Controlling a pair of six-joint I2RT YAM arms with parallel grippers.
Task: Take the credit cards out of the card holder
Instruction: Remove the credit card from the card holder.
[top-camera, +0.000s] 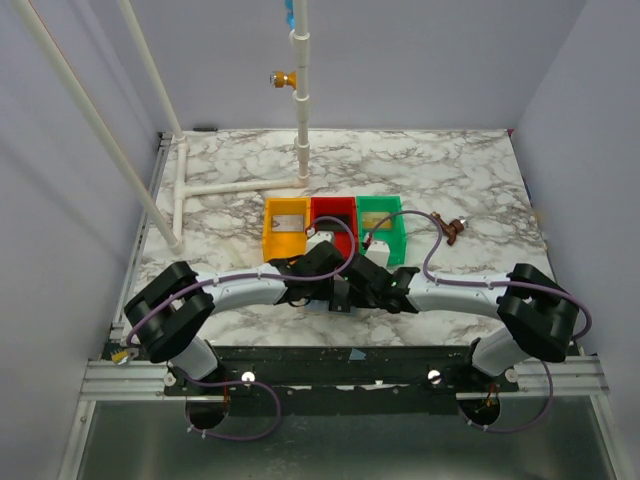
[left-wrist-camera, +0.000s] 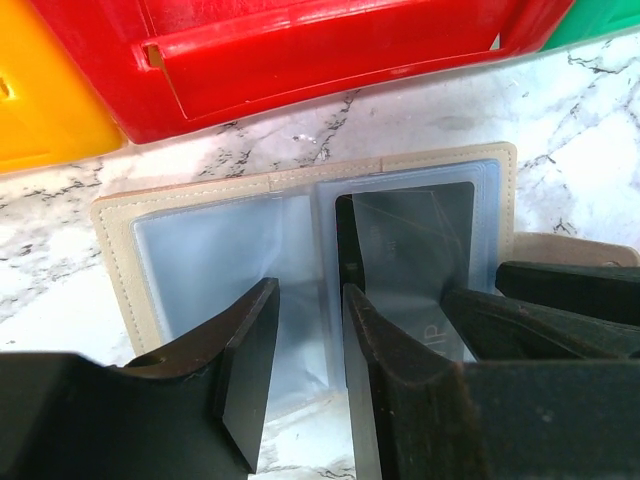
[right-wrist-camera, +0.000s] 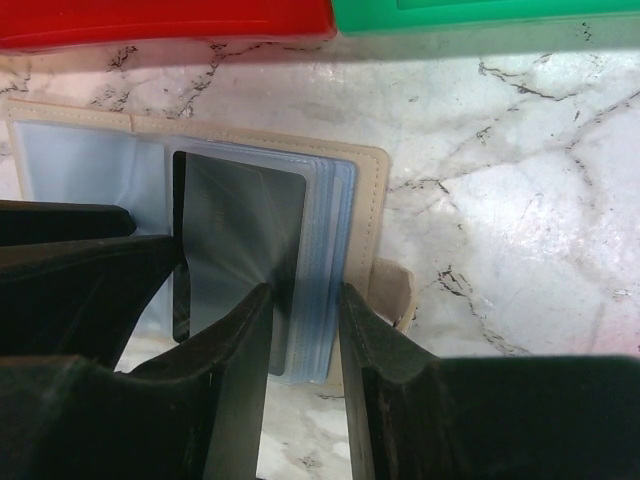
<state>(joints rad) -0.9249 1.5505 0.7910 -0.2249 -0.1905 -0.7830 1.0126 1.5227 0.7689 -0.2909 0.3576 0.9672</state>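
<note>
The card holder (left-wrist-camera: 300, 178) lay open on the counter (right-wrist-camera: 500, 200) beside the red tray (left-wrist-camera: 350, 50). The left hand (left-wrist-camera: 308, 310) stood apart over its fold. The right hand (right-wrist-camera: 303, 300) straddled the black card (right-wrist-camera: 240, 230), grip unclear. A weak pinch might drag the holder or snag its sleeves.

Tan leather-look card holder (left-wrist-camera: 300, 230), stitched at the edge; clear glossy plastic sleeves (left-wrist-camera: 200, 260) (sheen over a smooth black card (right-wrist-camera: 235, 240)); polished marble-patterned table (right-wrist-camera: 520, 200); shiny red plastic tray (left-wrist-camera: 330, 50).
</note>
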